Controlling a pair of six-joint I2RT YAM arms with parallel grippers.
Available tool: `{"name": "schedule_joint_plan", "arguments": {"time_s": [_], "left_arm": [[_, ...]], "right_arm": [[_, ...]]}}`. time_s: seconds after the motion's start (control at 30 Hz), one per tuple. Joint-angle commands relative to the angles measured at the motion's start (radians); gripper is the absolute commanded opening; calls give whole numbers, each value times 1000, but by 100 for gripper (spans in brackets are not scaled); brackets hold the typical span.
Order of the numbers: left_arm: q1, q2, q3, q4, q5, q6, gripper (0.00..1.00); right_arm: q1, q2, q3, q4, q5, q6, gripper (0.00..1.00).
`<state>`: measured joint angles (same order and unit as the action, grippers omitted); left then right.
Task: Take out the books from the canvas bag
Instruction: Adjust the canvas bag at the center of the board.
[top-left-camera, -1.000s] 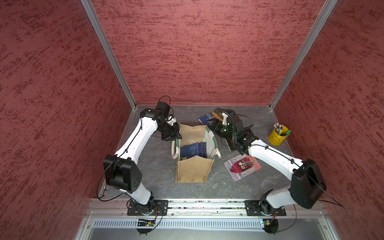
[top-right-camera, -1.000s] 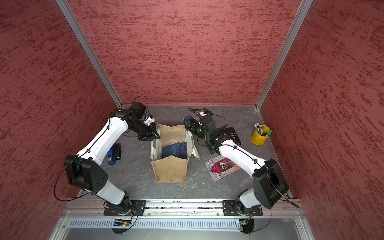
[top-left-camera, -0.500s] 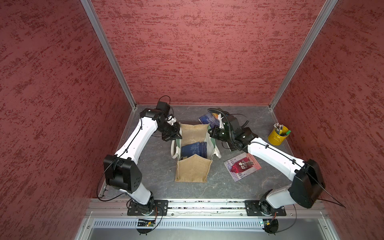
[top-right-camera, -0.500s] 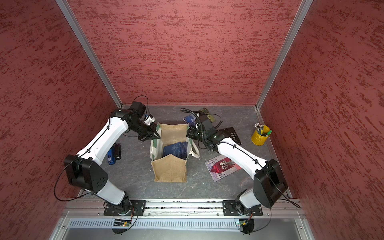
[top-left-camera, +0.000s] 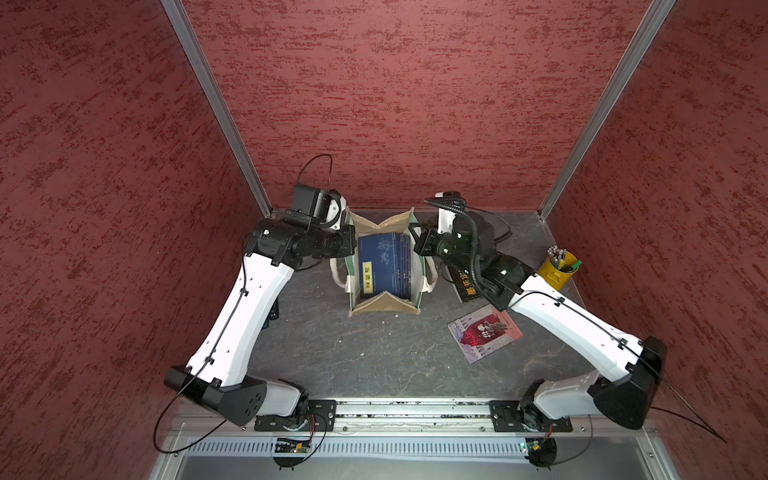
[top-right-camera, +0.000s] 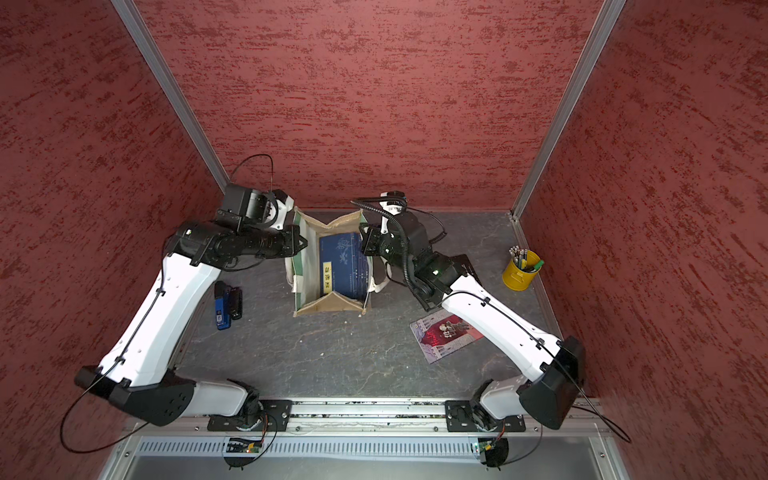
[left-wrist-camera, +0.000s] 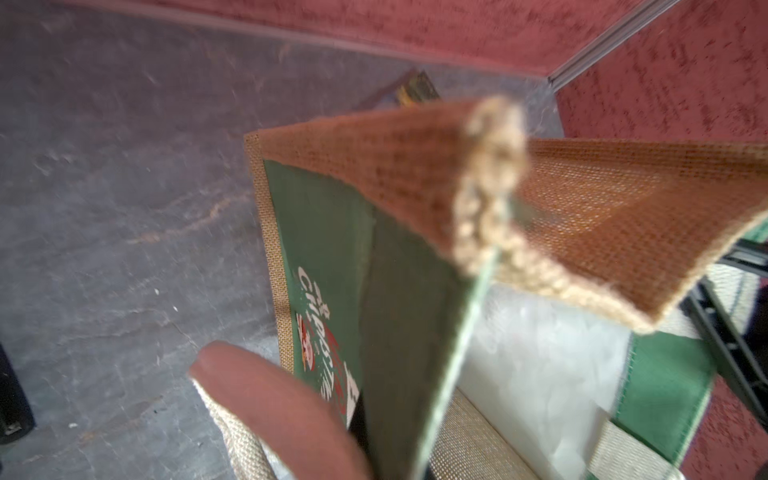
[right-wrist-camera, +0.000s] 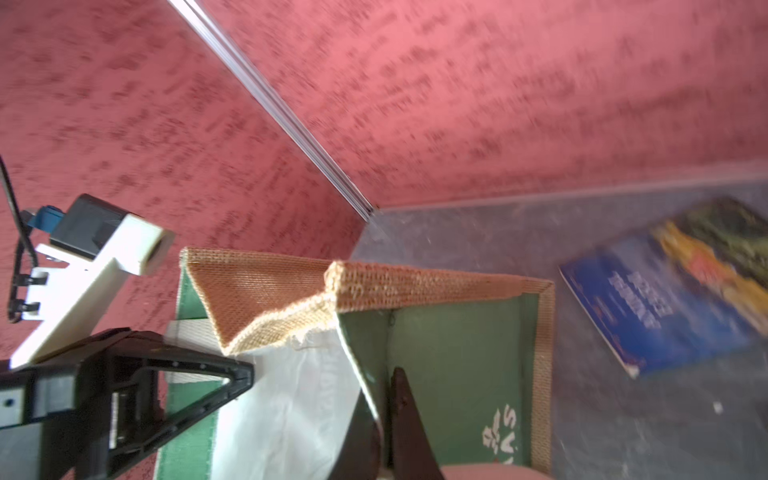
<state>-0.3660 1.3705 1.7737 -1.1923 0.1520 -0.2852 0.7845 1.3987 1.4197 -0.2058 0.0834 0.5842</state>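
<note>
The canvas bag (top-left-camera: 384, 306) (top-right-camera: 328, 306) hangs in the air at the back middle, its mouth stretched wide. My left gripper (top-left-camera: 351, 245) (top-right-camera: 303, 243) is shut on the rim of its green left side panel (left-wrist-camera: 324, 232). My right gripper (top-left-camera: 415, 246) (top-right-camera: 363, 245) (right-wrist-camera: 384, 432) is shut on the rim of the right side panel (right-wrist-camera: 449, 340). Navy books (top-left-camera: 384, 266) (top-right-camera: 343, 266) with a yellow label lie inside. On the table lie a black book (top-left-camera: 463, 282) under my right arm, a pink-red book (top-left-camera: 484, 332) (top-right-camera: 446, 336) and a blue book (right-wrist-camera: 665, 291).
A yellow pencil cup (top-left-camera: 557, 270) (top-right-camera: 519, 274) stands at the right edge. A blue and black item (top-right-camera: 226, 303) lies under my left arm. Red walls close in the table on three sides. The bag's white handles (top-left-camera: 338, 274) hang outside.
My right gripper has closed on the bag's right rim. Both arms have risen, and the bag now hangs higher, further back, with its mouth spread open.
</note>
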Motion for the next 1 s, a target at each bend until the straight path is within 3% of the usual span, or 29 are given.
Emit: {"name": "schedule_joint_plan", "arguments": {"time_s": [0.0, 0.13, 0.33, 0.7, 0.73, 0.87, 0.97], "left_arm": [[-7, -24, -18, 89, -80, 22, 0], [3, -32, -59, 85, -80, 4, 0], [49, -18, -118, 62, 16, -62, 0], [141, 80, -306, 38, 303, -108, 0], [145, 80, -330, 55, 320, -117, 0], [148, 80, -376, 89, 356, -132, 0], [148, 83, -375, 90, 359, -128, 0]], "right_arm": [[42, -11, 80, 44, 92, -72, 0], [57, -1, 87, 19, 114, -76, 0], [56, -4, 6, -26, 111, 14, 0], [-32, -62, -258, -112, -10, 274, 0], [-45, -61, -263, -142, -25, 279, 3], [-53, -41, -177, -314, -27, 241, 39], [-51, 8, -20, -507, 10, 206, 46]]}}
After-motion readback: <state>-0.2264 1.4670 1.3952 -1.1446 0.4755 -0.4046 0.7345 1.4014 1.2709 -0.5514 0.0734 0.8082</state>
